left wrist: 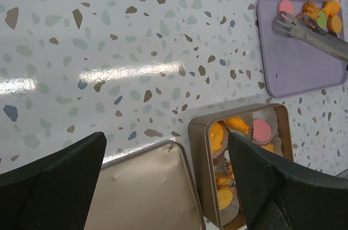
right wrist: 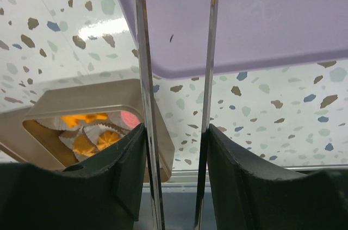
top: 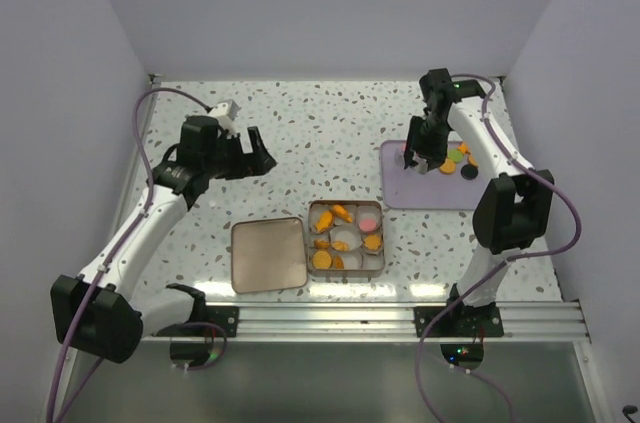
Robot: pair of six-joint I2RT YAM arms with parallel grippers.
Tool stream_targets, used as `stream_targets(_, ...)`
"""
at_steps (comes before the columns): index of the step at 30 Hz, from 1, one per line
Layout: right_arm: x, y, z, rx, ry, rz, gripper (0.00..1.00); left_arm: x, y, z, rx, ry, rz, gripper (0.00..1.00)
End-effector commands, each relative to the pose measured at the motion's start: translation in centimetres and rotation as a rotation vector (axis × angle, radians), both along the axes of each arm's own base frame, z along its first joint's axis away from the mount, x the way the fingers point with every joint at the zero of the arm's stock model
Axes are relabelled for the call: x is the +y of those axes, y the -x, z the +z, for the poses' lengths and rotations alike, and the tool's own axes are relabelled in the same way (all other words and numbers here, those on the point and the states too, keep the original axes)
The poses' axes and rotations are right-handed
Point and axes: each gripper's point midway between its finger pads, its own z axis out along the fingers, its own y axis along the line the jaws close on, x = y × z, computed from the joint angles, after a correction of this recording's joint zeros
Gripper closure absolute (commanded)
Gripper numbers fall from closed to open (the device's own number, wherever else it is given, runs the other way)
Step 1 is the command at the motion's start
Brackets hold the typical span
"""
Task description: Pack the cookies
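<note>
The speckled table [top: 330,123] fills the middle of the top view. The left arm [top: 150,223] is seen stretched from the lower left toward the centre left, bent at the elbow. The left gripper [top: 257,156] is held above bare tabletop with its jaws spread wide and nothing between them. Its two dark fingers [left wrist: 49,186] are seen at the bottom of the left wrist view, far apart.

The right arm [top: 500,203] is folded up the right side, and its wrist is turned down over the purple tray [top: 410,188]. The right gripper [top: 424,151] is clamped on a pair of metal tongs [right wrist: 142,78]. The two blades run up between the jaws with a gap between them, and their tips are held over the tray.

A square tin [top: 346,204] is set at lower centre, with its lid [top: 268,255] lying flat just to the left of it.

Some cookies [top: 325,259] are seated in white paper cups [top: 348,233] inside the tin. Most of these are orange and one is pink. Other cookies [top: 455,159] are clustered at the upper right of the tray. Orange, pink and green rounds are made out there, with one dark piece beside them.
</note>
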Motion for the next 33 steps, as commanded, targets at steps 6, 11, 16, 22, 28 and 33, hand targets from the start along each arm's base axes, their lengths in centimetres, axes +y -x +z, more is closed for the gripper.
stream_targets(6,-1.5,-3.1,0.8,-0.019,0.048,-0.015,0.52,-1.1,-2.7,1.5,-0.074,0.012,-0.030,0.00)
stream_targets(11,-1.4,-3.9,0.3,0.004,0.036,-0.013,0.53,-1.2,-3.2,1.4,-0.068,0.007,-0.032,0.00)
stream_targets(16,-1.0,-3.6,0.0,0.016,0.009,-0.006,0.58,-1.2,-3.6,1.5,-0.072,0.005,-0.030,0.00)
stream_targets(22,-0.9,-2.7,0.0,0.020,0.002,-0.006,0.71,-1.1,-3.6,1.8,-0.076,0.002,-0.027,0.00)
stream_targets(28,-1.2,-2.0,1.9,-0.022,0.003,-0.006,0.72,-0.8,-2.9,2.6,-0.092,0.003,-0.022,0.00)
stream_targets(33,-0.1,-1.2,5.3,-0.092,-0.076,0.028,0.73,-0.5,-2.0,3.4,-0.110,0.006,-0.016,0.00)
